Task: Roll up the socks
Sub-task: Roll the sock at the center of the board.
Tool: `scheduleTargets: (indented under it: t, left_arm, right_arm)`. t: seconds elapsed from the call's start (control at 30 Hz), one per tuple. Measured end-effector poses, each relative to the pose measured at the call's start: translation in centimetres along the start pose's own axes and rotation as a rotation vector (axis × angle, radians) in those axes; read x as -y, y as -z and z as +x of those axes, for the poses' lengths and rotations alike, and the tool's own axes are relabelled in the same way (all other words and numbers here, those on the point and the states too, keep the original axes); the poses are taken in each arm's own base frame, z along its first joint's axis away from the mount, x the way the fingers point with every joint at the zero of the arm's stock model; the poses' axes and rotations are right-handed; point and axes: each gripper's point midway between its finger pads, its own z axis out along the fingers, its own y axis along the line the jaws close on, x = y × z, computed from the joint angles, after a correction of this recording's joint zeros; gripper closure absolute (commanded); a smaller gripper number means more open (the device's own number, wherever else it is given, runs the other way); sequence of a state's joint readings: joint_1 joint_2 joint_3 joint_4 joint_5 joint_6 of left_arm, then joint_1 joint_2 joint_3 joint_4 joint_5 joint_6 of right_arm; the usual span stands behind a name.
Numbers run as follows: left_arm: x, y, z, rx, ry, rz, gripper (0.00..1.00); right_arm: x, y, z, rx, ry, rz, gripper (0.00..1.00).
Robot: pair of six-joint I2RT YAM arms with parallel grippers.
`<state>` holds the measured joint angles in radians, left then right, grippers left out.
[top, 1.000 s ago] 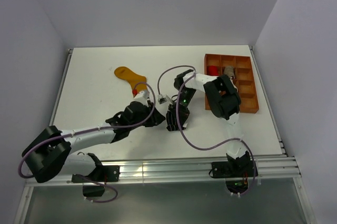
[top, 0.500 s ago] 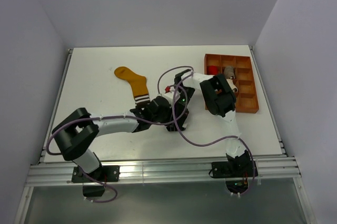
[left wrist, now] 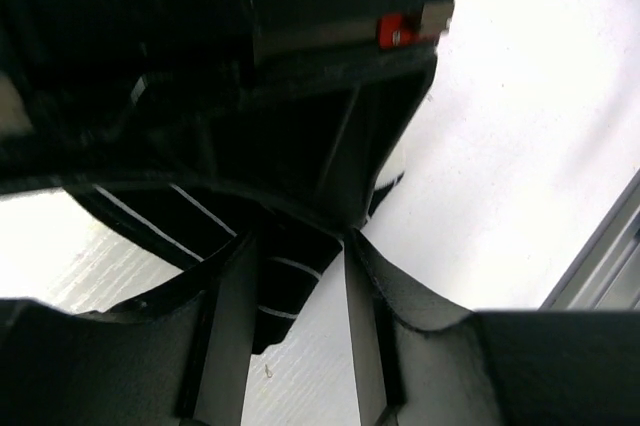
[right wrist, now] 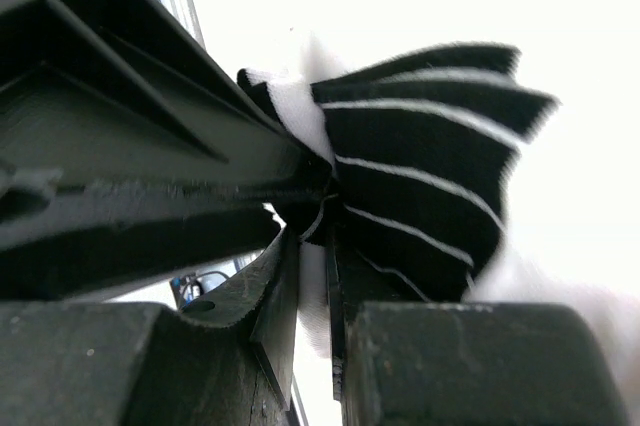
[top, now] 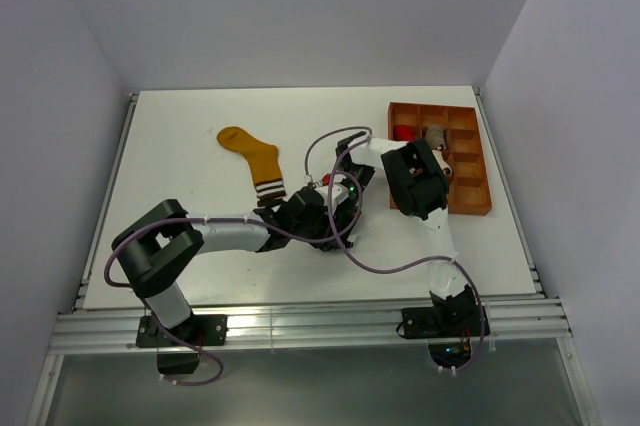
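1. Progress: early, by my read. The mustard sock (top: pixel 252 154) lies flat and unrolled on the desk (top: pixel 180 116), left of centre and just beyond the left arm's wrist. Neither claw touches it.
2. The striped sock (right wrist: pixel 420 196) is at mid-desk, where both claws meet. In the top view the arms hide it almost entirely. The right wrist view shows it bunched into fanned pleats, not a tidy roll.
3. Left to do, as I judge it: finish rolling the striped one, roll the mustard one, and pair them if that is wanted. Neither of these two counts as a finished roll.
4. Right claw (right wrist: pixel 310 246): nearly closed, pinching a gathered fold of the striped sock. Fabric is squeezed between the tips and fans out beyond them.
5. Left claw (left wrist: pixel 295 276): jaws roughly half parted, pointing in under the right claw's body. The striped fabric sits in the gap, with bare desk showing beside one finger, so it looks unclamped. I cannot tell whether it touches the fabric.
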<state>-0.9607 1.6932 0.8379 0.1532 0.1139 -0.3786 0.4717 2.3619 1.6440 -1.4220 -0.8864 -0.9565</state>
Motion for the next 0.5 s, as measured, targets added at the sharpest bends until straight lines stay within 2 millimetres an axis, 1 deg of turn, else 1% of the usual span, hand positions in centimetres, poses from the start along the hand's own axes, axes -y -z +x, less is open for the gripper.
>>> scheduleTargets:
  t: [0.23, 0.37, 0.4, 0.47, 0.5]
  left_arm:
    - [-0.38, -0.04, 0.41, 0.005, 0.018, 0.024, 0.6]
    - [-0.85, 0.01, 0.47, 0.008, 0.062, 0.042, 0.67]
    - [-0.91, -0.01, 0.45, 0.007, 0.072, 0.047, 0.72]
    - [-0.86, -0.11, 0.5, 0.001, 0.102, 0.062, 0.77]
    - [-0.78, -0.19, 0.55, -0.002, 0.117, 0.073, 0.88]
  right_arm:
    - [0.27, 0.47, 0.17, 0.02, -0.046, -0.006, 0.84]
    - [0.25, 0.46, 0.18, 0.021, -0.059, -0.007, 0.83]
    - [0.24, 0.46, 0.19, 0.021, -0.064, -0.007, 0.81]
    - [0.25, 0.47, 0.2, 0.023, -0.076, -0.006, 0.73]
    - [0.29, 0.44, 0.24, 0.027, -0.083, -0.006, 0.65]
